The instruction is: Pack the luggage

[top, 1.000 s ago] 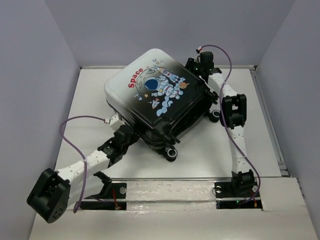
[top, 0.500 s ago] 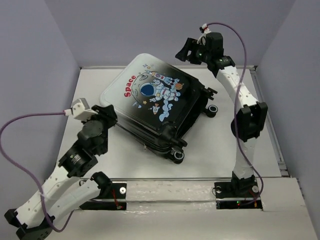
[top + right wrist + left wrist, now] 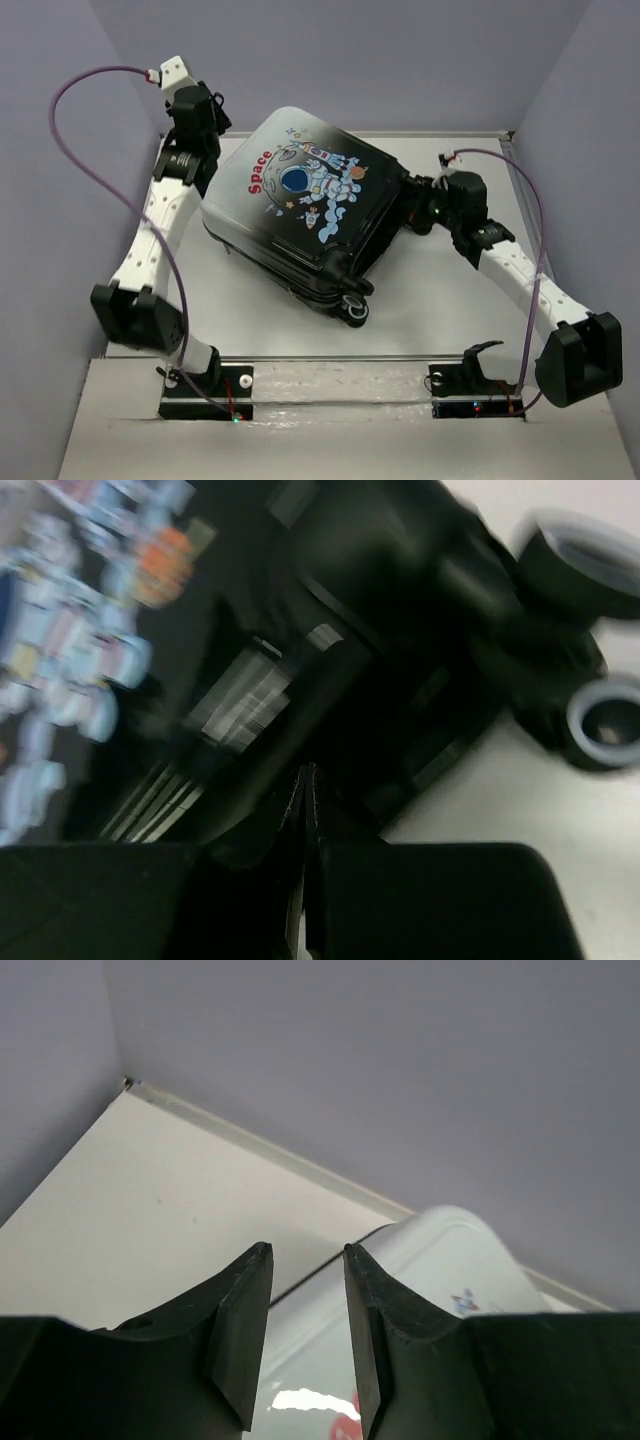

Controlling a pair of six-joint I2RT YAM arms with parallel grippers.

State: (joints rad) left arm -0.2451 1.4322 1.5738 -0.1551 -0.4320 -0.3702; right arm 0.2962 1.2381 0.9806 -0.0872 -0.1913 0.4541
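The luggage (image 3: 300, 215) lies shut and flat on the white table, astronaut print and red "Space" facing up, wheels toward the near right. My left gripper (image 3: 205, 118) hangs above its far-left white corner (image 3: 450, 1260). In the left wrist view that gripper (image 3: 307, 1250) stands open with nothing between its fingers. My right gripper (image 3: 425, 205) is low at the suitcase's right wheel end. There it (image 3: 308, 775) is shut, its tips against the black shell (image 3: 380, 630), gripping nothing that I can make out.
Purple walls close in the table at the back and both sides. A raised rail (image 3: 540, 250) runs along the right edge. Two suitcase wheels (image 3: 600, 730) sit just right of my right gripper, another wheel (image 3: 355, 308) at the near corner.
The left arm swung from the near left up to the suitcase's far-left corner and its jaws parted. The right arm came from the back to the wheel end and shut.
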